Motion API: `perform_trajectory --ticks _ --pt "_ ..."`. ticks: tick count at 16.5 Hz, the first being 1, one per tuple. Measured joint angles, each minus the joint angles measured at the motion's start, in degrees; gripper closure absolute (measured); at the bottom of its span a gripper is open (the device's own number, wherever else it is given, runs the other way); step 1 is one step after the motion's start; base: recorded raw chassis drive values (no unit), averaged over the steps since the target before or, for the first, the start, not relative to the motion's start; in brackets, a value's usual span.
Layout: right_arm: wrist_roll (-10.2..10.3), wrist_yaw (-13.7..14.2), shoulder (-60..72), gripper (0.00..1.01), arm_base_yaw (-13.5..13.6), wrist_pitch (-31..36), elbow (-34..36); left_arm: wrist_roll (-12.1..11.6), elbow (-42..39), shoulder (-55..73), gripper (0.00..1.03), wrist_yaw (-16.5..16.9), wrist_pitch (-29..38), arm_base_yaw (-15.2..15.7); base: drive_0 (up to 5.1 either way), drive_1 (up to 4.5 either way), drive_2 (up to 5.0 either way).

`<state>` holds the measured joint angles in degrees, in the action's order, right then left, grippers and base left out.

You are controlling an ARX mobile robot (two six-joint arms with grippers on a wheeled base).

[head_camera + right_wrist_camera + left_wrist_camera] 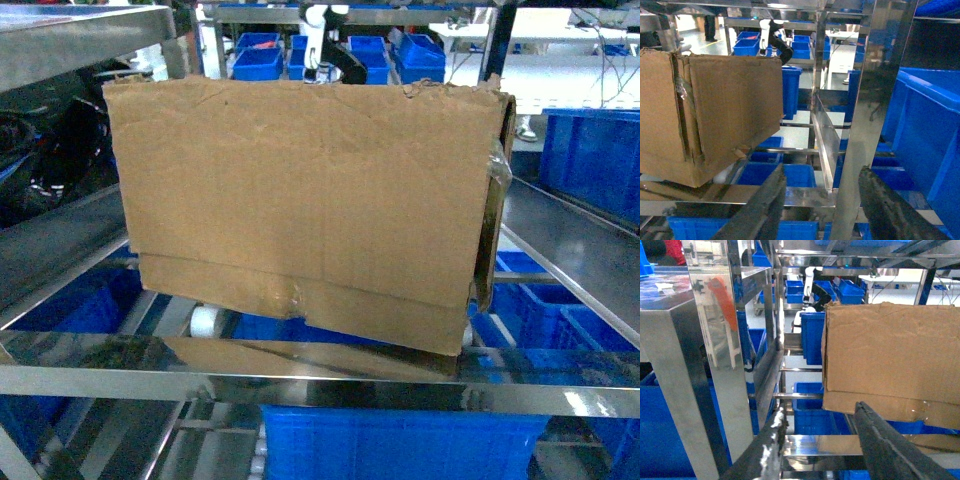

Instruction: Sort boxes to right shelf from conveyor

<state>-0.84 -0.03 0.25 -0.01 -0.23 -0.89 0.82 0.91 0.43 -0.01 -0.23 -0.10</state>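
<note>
Cardboard box, long axis running 9-to-3 o'clock, sitting tilted on the conveyor between both released, empty jaws: at 1 o'clock of the left gripper, 10 o'clock of the right gripper, neither touching.

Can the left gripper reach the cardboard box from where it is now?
Probably yes. The left gripper is open just below the cardboard box, and nothing stands between them; the shelf's steel post stays off to the left.
</note>
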Motion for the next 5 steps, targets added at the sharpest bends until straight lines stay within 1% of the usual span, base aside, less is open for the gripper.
perform_trajectory --ticks 4,5 --pt "0.0 0.0 0.02 0.11 0.0 0.0 0.0 0.0 0.0 0.0 0.14 -0.02 0.0 0.0 0.0 0.0 0.0" --pt "0.04 0.0 0.02 0.01 0.0 0.02 0.0 -0.07 0.0 0.0 0.03 0.0 0.0 0.0 0.0 0.0 0.0"
